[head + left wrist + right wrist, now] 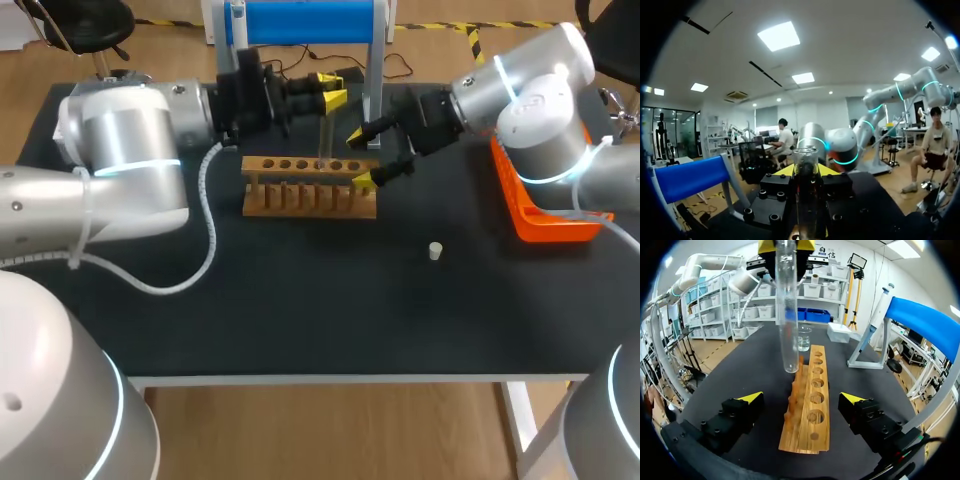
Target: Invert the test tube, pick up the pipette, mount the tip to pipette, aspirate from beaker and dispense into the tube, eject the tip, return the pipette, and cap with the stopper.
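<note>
Right now your left pincer (pixel 328 90) is clamped on a clear glass test tube (pixel 786 315). It grips the tube near its upper end, so the tube hangs upright, rounded closed end down, just above the wooden rack (pixel 310 188) towards the back of the black desk (pixel 300 320). The tube is see-through, with nothing visible inside. Your right pincer (pixel 362 157) sits at the rack's right end, its yellow-tipped fingers spread apart and holding nothing. A small white stopper (pixel 435 251) stands alone on the desk, well apart from the rack. A glass beaker (pixel 804 338) stands beyond the rack's far end.
</note>
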`<state>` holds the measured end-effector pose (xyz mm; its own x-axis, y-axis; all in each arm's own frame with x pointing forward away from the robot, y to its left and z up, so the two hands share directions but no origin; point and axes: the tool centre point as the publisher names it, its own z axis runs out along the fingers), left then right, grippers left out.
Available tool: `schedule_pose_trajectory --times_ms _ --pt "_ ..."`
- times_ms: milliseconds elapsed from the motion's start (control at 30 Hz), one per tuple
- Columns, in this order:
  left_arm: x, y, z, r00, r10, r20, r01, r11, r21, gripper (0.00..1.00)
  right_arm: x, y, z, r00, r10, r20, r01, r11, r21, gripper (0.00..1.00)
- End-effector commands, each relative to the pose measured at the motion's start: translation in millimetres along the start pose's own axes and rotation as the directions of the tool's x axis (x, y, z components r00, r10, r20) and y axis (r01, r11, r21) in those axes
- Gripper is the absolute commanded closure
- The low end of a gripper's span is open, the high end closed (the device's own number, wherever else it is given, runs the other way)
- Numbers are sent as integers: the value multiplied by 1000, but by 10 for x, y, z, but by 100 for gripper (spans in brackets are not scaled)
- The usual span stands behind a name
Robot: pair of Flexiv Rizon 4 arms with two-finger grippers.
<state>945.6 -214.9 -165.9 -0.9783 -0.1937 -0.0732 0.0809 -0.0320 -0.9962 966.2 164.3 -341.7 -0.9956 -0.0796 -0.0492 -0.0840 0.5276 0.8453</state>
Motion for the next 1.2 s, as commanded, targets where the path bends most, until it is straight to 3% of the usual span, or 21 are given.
schedule_pose_trajectory --times_ms 33,233,300,367,933,1200 --pt "-135 17 20 1000 -15 -16 15 1000 -13 100 -1 -4 -1 1000 -1 -1 1 1000 0 0" --pt "-246 37 14 1000 -19 -16 19 1000 5 100 -1 -4 -1 1000 -1 -1 1 1000 0 0" --pt "-278 37 12 1000 -17 -6 17 1000 -21 100 -1 -4 -1 1000 -1 -1 1 1000 0 0" --pt "-286 -35 -3 998 61 1 -61 998 -2 100 -1 -4 -1 1000 -1 -1 1 1000 0 0" --pt "-286 -35 -3 998 61 1 -61 998 -2 100 -1 -4 -1 1000 -1 -1 1 1000 0 0" --pt "-428 -62 -43 999 33 -27 -32 999 32 100 -1 -4 -1 1000 -1 -1 1 1000 0 0"
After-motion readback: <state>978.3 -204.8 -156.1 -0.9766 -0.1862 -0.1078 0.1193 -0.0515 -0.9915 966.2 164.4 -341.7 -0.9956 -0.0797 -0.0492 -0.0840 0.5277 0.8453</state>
